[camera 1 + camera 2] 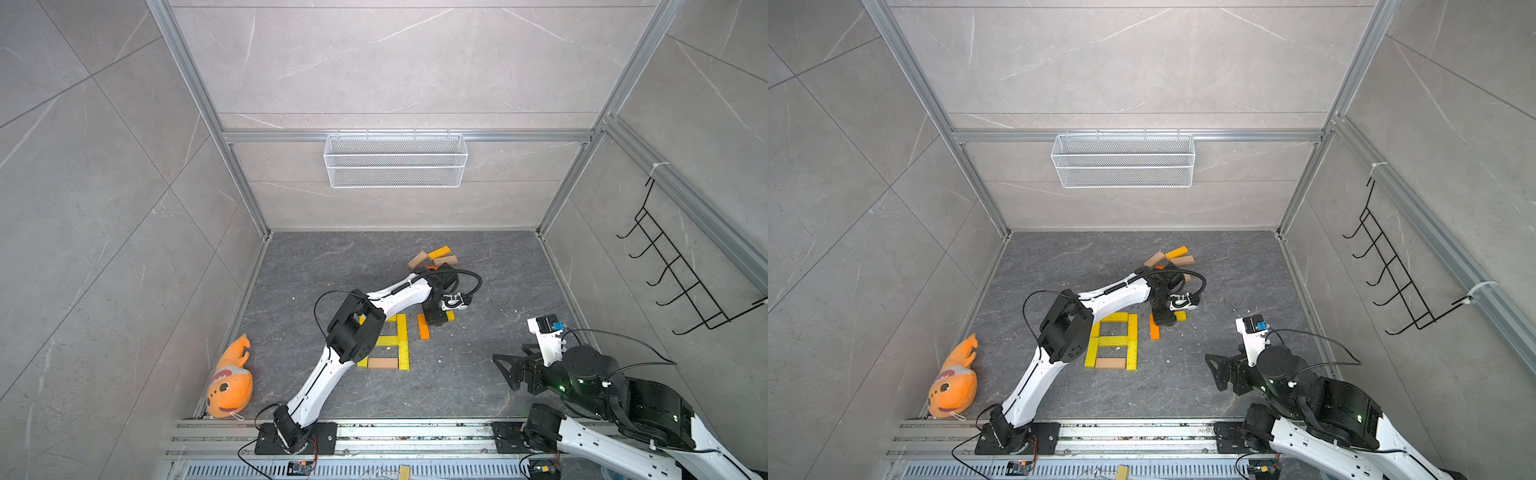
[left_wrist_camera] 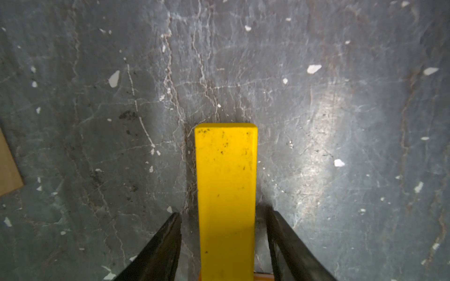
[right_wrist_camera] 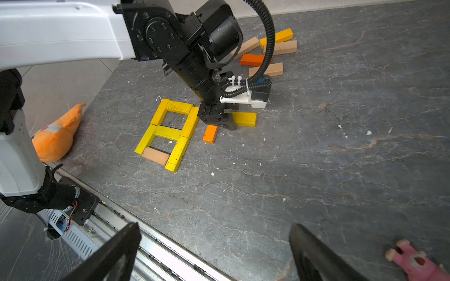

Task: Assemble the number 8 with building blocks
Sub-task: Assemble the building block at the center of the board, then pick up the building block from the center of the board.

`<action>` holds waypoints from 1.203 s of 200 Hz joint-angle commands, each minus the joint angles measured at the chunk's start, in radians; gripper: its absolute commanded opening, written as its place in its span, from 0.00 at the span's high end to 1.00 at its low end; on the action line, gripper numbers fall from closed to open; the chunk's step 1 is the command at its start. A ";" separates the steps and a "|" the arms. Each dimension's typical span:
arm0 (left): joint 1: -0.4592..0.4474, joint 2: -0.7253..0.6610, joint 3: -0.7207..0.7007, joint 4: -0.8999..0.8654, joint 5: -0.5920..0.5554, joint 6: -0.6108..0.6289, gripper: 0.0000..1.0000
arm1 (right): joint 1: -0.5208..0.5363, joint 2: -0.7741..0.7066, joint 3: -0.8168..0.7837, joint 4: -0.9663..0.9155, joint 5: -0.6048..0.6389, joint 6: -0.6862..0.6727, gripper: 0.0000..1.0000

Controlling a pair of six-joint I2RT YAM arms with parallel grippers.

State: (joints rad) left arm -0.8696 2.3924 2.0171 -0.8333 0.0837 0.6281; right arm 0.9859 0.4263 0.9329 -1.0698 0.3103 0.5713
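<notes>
- The eight (image 3: 168, 132) is sitting assembled, left of your left gripper (image 2: 224, 216).
- That gripper is pointing down, jaws standing apart astride the yellow block (image 2: 226, 182), whose long axis is running straight out between them.
- Your right gripper (image 3: 215, 227) is hovering wide apart, empty, well away.

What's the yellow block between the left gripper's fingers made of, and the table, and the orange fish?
Yellow block: probably painted wood; matte coat, dark scuffs, softened edges.
Table: stone or stone-look laminate, cannot tell which; dark grey, pale veins, slight sheen.
Orange fish: plush fabric; soft, rounded body.
</notes>
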 commanded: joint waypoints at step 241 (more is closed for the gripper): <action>0.139 0.100 0.338 0.163 0.048 -0.444 0.40 | -0.003 0.003 -0.019 0.002 -0.001 -0.012 0.03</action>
State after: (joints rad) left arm -0.7452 2.4653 2.2978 -0.6750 0.1322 0.2344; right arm 0.9859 0.4328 0.9226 -1.0691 0.3099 0.5713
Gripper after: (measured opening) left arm 0.609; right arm 0.977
